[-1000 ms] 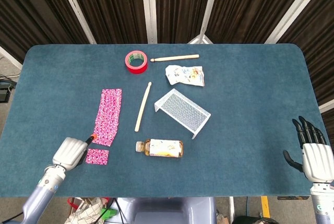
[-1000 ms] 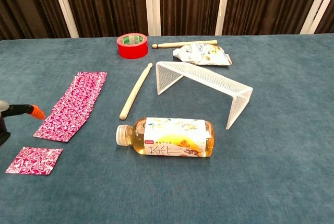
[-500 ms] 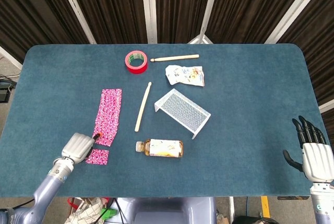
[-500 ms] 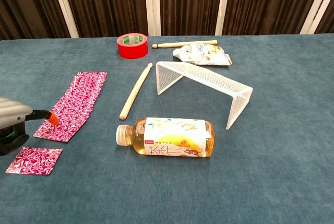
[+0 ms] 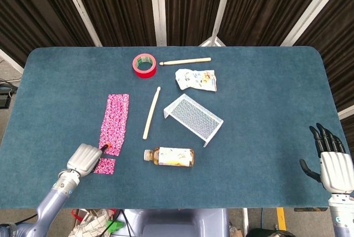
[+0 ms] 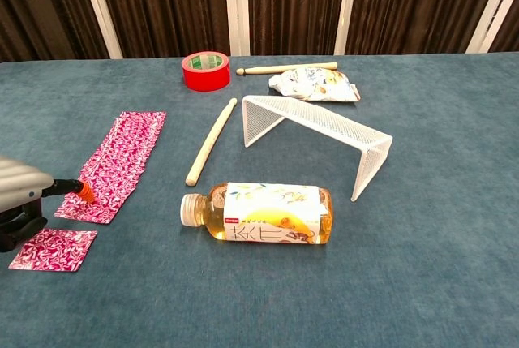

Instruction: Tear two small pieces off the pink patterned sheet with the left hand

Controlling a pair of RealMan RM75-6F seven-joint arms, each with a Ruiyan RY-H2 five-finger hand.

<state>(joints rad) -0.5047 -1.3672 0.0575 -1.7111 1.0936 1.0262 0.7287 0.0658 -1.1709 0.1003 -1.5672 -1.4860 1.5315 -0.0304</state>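
**Now: my fingertip on the pink sheet**

My left hand [image 5: 83, 159] reaches one orange-tipped finger [image 6: 83, 194] onto the near end of the pink patterned sheet [image 5: 114, 122], lower left; whether the other fingers are curled I cannot tell. A torn piece [image 6: 53, 249] lies just below. My right hand [image 5: 333, 165] rests with fingers apart, holding nothing. The bottle [image 6: 259, 212] lies capped, amber liquid inside.

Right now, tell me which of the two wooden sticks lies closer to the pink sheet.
The longer stick, lying lengthwise just right of the pink sheet. The other stick lies crosswise at the far edge, beside the red tape roll.
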